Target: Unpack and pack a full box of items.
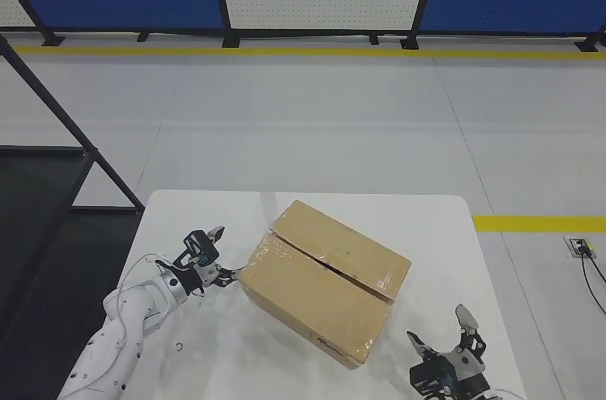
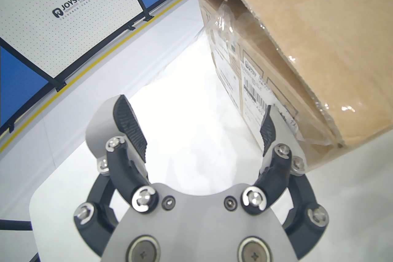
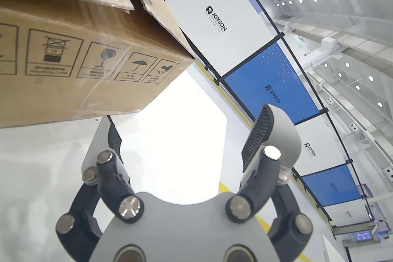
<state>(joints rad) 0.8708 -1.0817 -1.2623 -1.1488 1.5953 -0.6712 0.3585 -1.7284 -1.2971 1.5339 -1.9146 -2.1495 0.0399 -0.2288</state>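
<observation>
A brown cardboard box (image 1: 328, 283) lies closed on the white table (image 1: 223, 215), its top flaps meeting along a seam with clear tape. My left gripper (image 1: 216, 256) stands open at the box's left end, one finger close to the labelled end wall (image 2: 245, 72). My left gripper (image 2: 196, 119) holds nothing. The right gripper (image 1: 443, 335) is open near the table's front right, just off the box's near right corner. In the right wrist view the box (image 3: 76, 60) shows printed handling symbols, and the right gripper (image 3: 188, 128) has nothing between its pads.
The table's right edge (image 1: 483, 280) and front edge lie close to the right arm. A black metal frame (image 1: 53, 150) stands left of the table. Blue and white panels (image 1: 313, 12) fence the floor beyond, with a yellow floor line (image 1: 548, 223) at the right.
</observation>
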